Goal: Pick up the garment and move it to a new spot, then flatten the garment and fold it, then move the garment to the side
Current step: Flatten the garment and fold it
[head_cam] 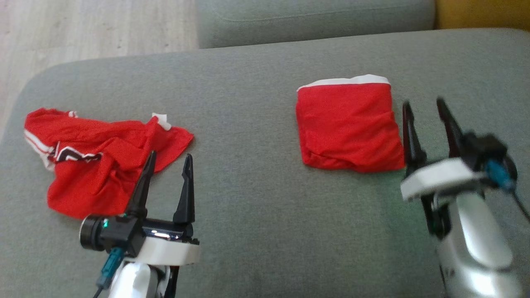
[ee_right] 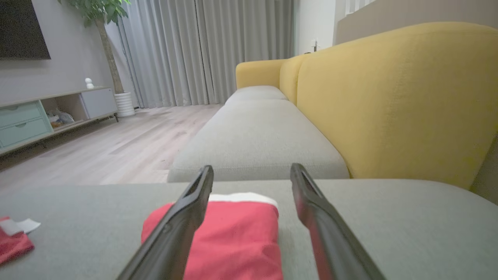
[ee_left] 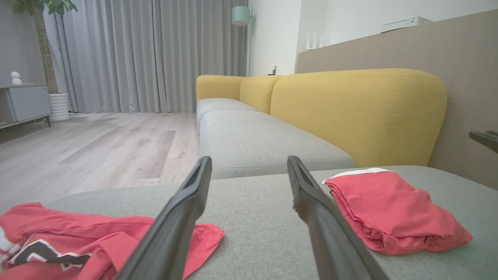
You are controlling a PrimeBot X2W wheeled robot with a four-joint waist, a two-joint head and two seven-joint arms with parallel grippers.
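On the grey sofa cushion (head_cam: 265,207), a folded red garment (head_cam: 350,124) is laid just left of the right gripper (head_cam: 423,102) — jaws spread apart, nothing held — while a crumpled red garment (head_cam: 95,161), stretched crosswise, lies with its near edge below the left gripper (head_cam: 170,154), likewise spread and empty.

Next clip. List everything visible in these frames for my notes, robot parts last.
folded garment: one, red with white band, right side of nearest cushion
crumpled garment: one, red with white and black trim, left side of that cushion
seat cushions: several, grey, nearest under both garments
backrest: yellow, along the sofa
floor: pale wood, beyond the sofa
curtains: grey, far wall
left gripper: one, dark fingers, open, by crumpled garment
right gripper: one, dark fingers, open, beside folded garment
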